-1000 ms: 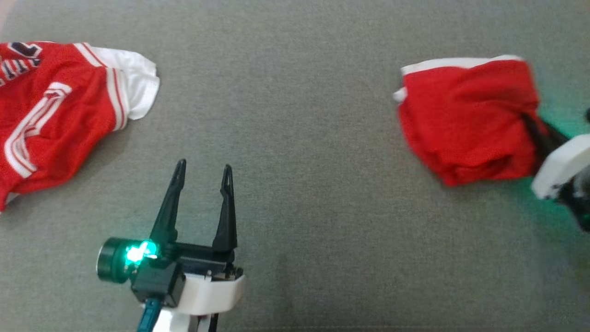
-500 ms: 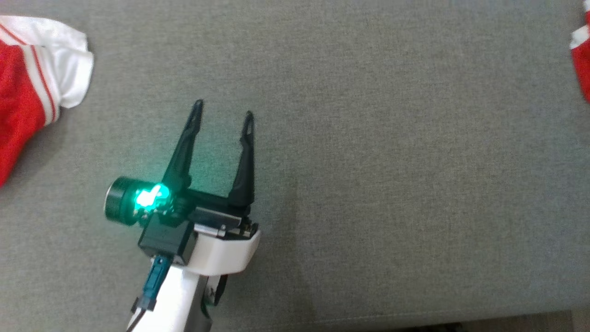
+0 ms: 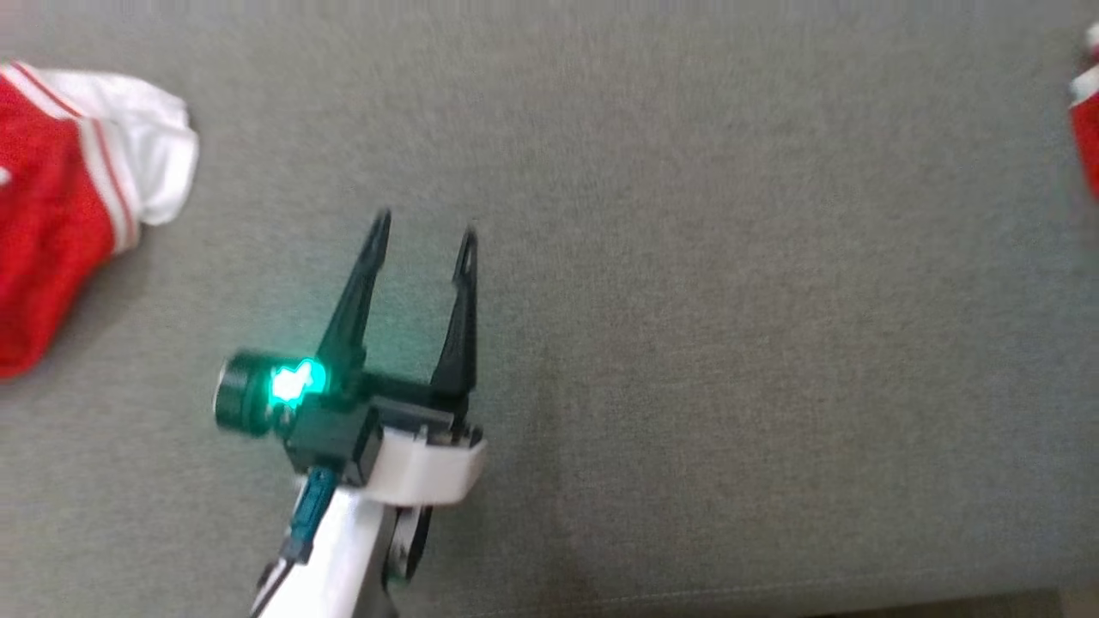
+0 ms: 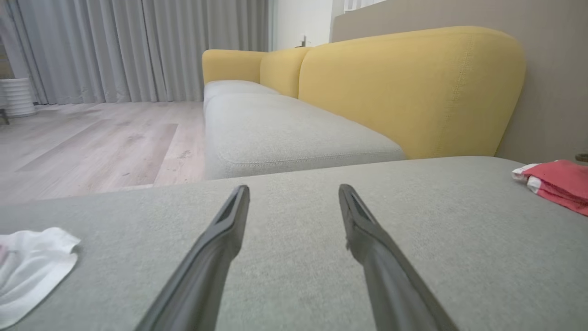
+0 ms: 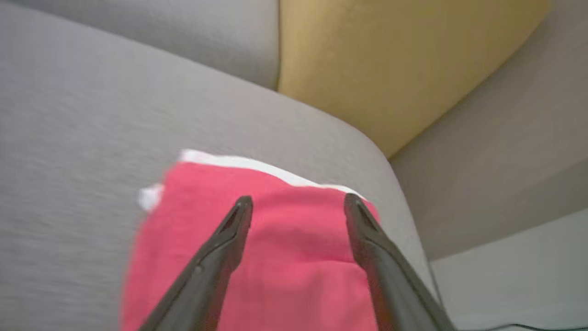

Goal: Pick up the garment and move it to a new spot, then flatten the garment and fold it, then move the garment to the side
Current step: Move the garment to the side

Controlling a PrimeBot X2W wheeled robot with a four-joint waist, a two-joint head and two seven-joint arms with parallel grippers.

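Note:
The folded red garment [image 5: 285, 276] with a white trim lies near the rounded corner of the grey cushion [image 5: 82, 115]. Its edge shows at the far right of the head view [image 3: 1087, 137] and at the right of the left wrist view [image 4: 558, 183]. My right gripper [image 5: 298, 202] hovers over it, open, with nothing between its fingers. My left gripper [image 3: 423, 233] stands open over bare grey cushion [image 3: 704, 283], its fingers [image 4: 229, 220] apart and holding nothing.
A second red-and-white jersey [image 3: 60, 232] lies at the left, its white sleeve [image 4: 32, 266] close to my left fingers. A yellow sofa back [image 4: 404, 87] and a wood floor [image 4: 92, 142] lie beyond. The cushion's front edge [image 3: 773, 592] runs along the bottom.
My right gripper has opened and let go of the folded red garment. In the head view, the garment now shows only at the right edge of the picture.

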